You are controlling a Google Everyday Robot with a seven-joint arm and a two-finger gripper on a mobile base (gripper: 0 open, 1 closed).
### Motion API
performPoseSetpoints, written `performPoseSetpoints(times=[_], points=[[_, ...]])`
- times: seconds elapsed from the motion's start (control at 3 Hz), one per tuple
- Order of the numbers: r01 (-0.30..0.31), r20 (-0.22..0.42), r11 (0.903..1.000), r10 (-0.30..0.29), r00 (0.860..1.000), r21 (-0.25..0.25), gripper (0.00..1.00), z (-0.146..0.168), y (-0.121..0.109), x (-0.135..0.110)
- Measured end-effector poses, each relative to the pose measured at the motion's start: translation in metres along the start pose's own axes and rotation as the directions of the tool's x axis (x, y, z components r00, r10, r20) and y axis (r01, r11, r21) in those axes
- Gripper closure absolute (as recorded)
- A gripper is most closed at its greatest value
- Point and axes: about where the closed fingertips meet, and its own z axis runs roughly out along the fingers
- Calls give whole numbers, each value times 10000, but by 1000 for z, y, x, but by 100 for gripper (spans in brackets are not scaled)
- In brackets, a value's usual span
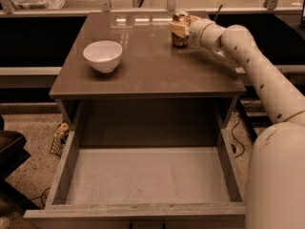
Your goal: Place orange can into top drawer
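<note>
Leftmost on the tabletop (143,75), a white bowl (103,55), well apart from the orange can (181,40) and clear of the way down to the top drawer (143,175), which hangs pulled open below the near edge. Further right, near the far edge, that can upright in the gripper (180,28), jaws closed on it, one pale finger lying across its near face. Reaching in from the right, the cream arm (248,56), stretched low and slanting over the tabletop's far right corner, wrist pointing left at the can.
</note>
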Motion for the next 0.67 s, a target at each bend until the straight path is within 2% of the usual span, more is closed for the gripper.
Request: performPoseSetpoints(times=[0.33, 0.67], points=[[146, -116, 9999, -147, 9998, -93, 100, 3, 3, -4], [503, -298, 9984, -511, 9982, -269, 100, 1, 7, -28]])
